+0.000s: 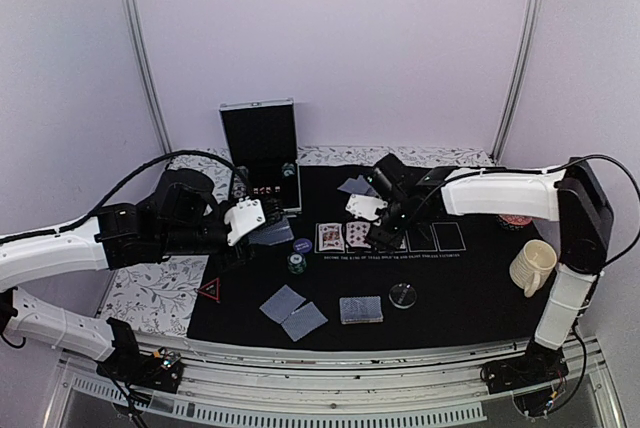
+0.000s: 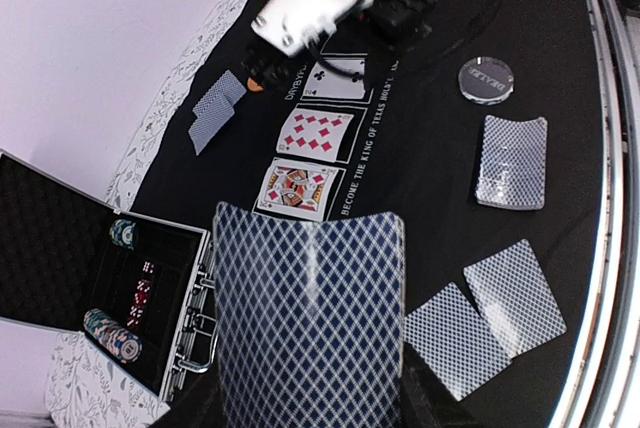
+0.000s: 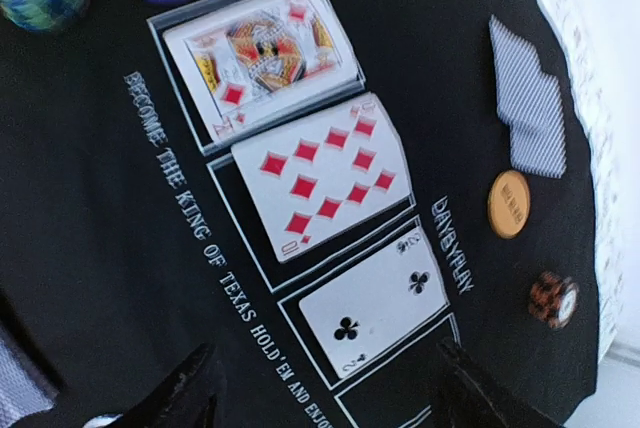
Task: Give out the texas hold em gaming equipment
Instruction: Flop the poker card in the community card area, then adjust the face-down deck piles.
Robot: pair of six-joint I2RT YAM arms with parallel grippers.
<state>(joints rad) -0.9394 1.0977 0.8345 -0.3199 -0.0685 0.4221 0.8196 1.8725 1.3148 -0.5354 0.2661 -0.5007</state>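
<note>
Right claw (image 3: 330, 403) open, empty, over two of clubs (image 3: 375, 303) in middle rectangle of mat (image 3: 100, 248); left claw (image 1: 258, 228) grips a face-down card (image 2: 310, 318).

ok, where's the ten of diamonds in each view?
Top external: ten of diamonds, centre, second face-up card from the left.
Left wrist: upper centre, middle of three face-up cards.
Right wrist: picture centre.
Shared landmark: diamond face card, right beside it in all three.
</note>
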